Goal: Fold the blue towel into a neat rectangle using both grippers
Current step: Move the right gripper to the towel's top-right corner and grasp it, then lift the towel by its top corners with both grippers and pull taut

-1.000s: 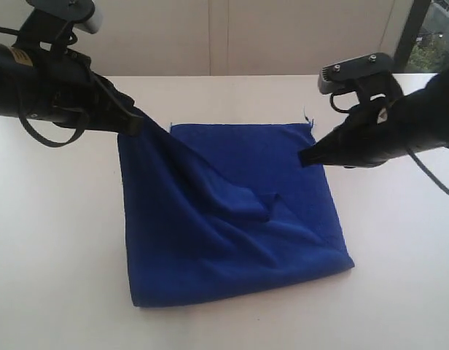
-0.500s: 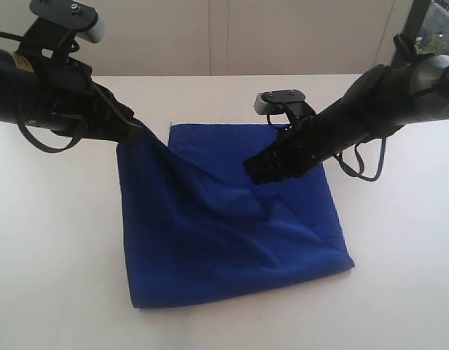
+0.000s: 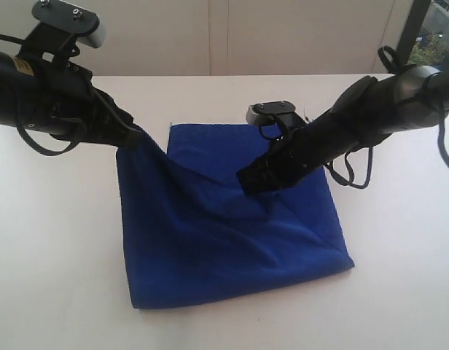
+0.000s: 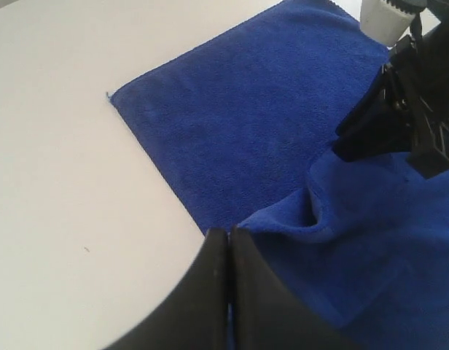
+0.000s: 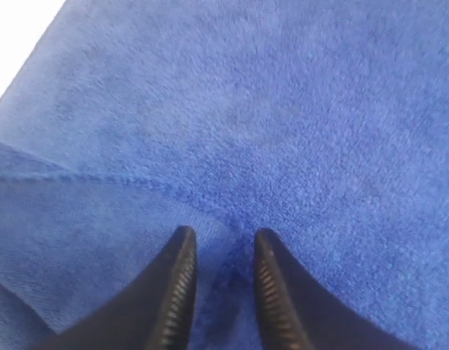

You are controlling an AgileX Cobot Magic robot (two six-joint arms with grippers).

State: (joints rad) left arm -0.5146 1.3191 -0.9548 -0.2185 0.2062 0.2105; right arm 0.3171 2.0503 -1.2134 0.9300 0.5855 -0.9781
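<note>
The blue towel (image 3: 224, 233) lies half folded on the white table, its upper layer pulled up into a slope toward the far left. My left gripper (image 3: 134, 135) is shut on the towel's raised corner (image 4: 283, 226) and holds it above the table. My right gripper (image 3: 248, 181) has reached across to the towel's middle, where the hem of the upper layer (image 5: 100, 182) runs. Its jaws stand apart over a ridge of cloth (image 5: 224, 248), fingertips down on the towel.
White tabletop (image 3: 57, 240) surrounds the towel on all sides. A pale wall panel (image 3: 210, 36) stands behind the table's far edge, and a dark window frame (image 3: 414, 29) at the far right.
My right gripper swung in from the towel's far right corner to its middle and opened. The bump of cloth there is still there. My left gripper stayed shut on its corner.
</note>
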